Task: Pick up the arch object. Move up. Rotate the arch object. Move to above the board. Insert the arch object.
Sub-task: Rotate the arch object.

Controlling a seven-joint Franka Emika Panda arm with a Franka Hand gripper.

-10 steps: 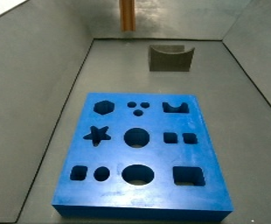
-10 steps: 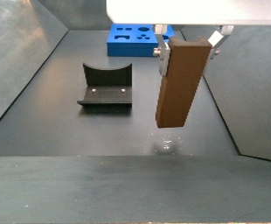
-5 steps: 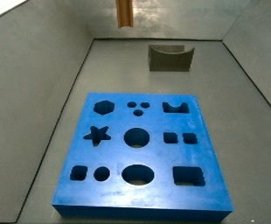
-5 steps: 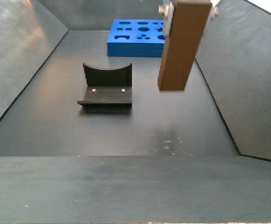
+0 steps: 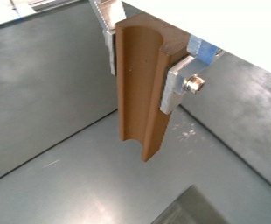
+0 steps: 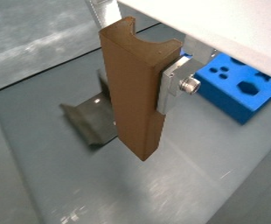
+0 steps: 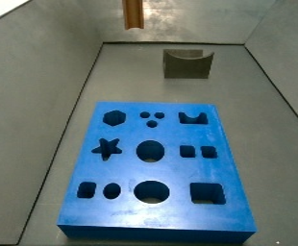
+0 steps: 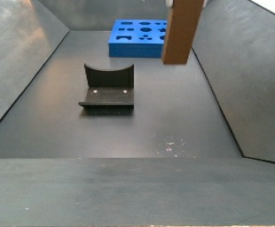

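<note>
Robot gripper [image 5: 144, 63]: white housing above flat silver finger plates [image 5: 177, 80], one fastened with a round silver screw [image 5: 197, 84].

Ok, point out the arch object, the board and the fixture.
arch object [image 6: 132, 96], wrist view, broad front face.
board [image 7: 129, 154], side view, bare blue top.
fixture [image 8: 106, 87], side view, curved seat.
gripper [image 5: 148, 57], wrist view, clamping the arch object.

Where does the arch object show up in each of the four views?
Wrist view: arch object hangs mid-frame, clamped in the gripper.
Wrist view: mid-frame again, board behind it.
Side view: a sliver at the top edge.
Side view: top edge, right of centre.
Shared landmark: the board.
</note>
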